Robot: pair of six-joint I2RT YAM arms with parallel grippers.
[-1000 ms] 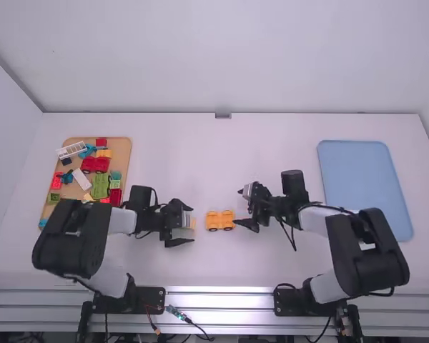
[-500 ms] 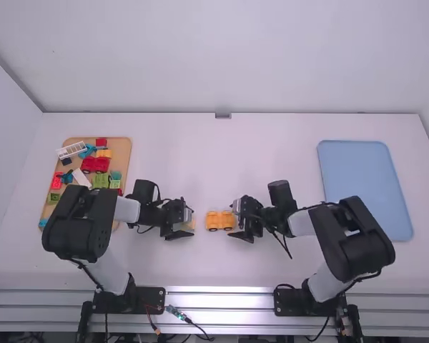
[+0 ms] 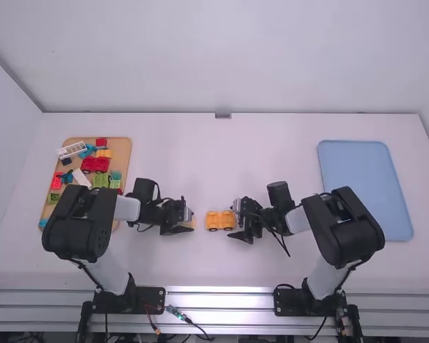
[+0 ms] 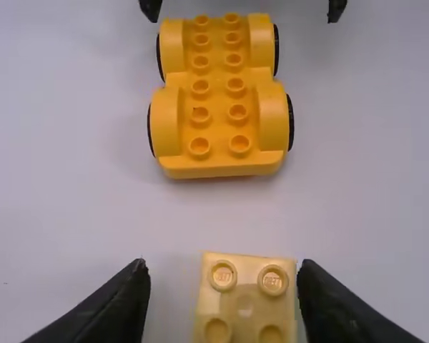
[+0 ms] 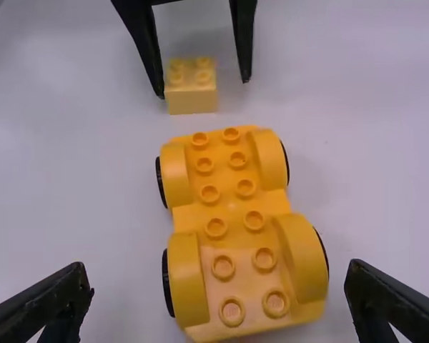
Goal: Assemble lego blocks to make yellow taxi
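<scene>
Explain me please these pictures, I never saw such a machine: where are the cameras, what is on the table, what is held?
These are two robot arms, left and right, white with black joints. The high view looks down from behind them; each wrist view comes from one arm's camera, its own fingers at the bottom edge. On the white table are a yellow plastic car base with black wheels, a small pale-yellow square block, a tan tray of coloured blocks and a light-blue tray. Nothing seems gripped: the left gripper stands open about the small block, the right gripper open at the car base.
</scene>
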